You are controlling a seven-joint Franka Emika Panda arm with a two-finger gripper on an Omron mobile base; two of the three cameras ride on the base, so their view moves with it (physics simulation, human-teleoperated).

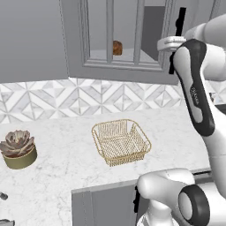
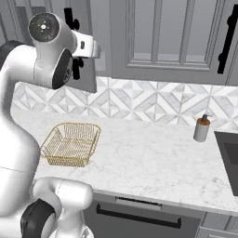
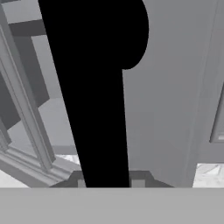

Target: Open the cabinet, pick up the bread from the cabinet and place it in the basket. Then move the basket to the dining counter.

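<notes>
The cabinet (image 1: 132, 66) is a grey wall unit with a glass-paned door and a long black bar handle (image 1: 180, 22). Through the glass I see the bread (image 1: 117, 47), a small brown loaf on the shelf inside. My gripper (image 1: 175, 44) is raised to the door's right edge and shut on that handle; in the hand view the black bar (image 3: 96, 96) runs up from between my gripper's (image 3: 109, 181) fingertips. The door's lower corner (image 2: 86, 81) looks swung slightly out. The gold wire basket (image 1: 121, 142) (image 2: 70, 144) sits empty on the marble worktop below. The dining counter is out of view.
A potted succulent (image 1: 18, 150) stands at the worktop's left. A soap dispenser (image 2: 201, 128) and a dark sink (image 2: 228, 158) lie to the right. A glass-paned cabinet with its own black handle (image 2: 228, 39) hangs to the right. Patterned tiles (image 1: 88, 99) back the worktop.
</notes>
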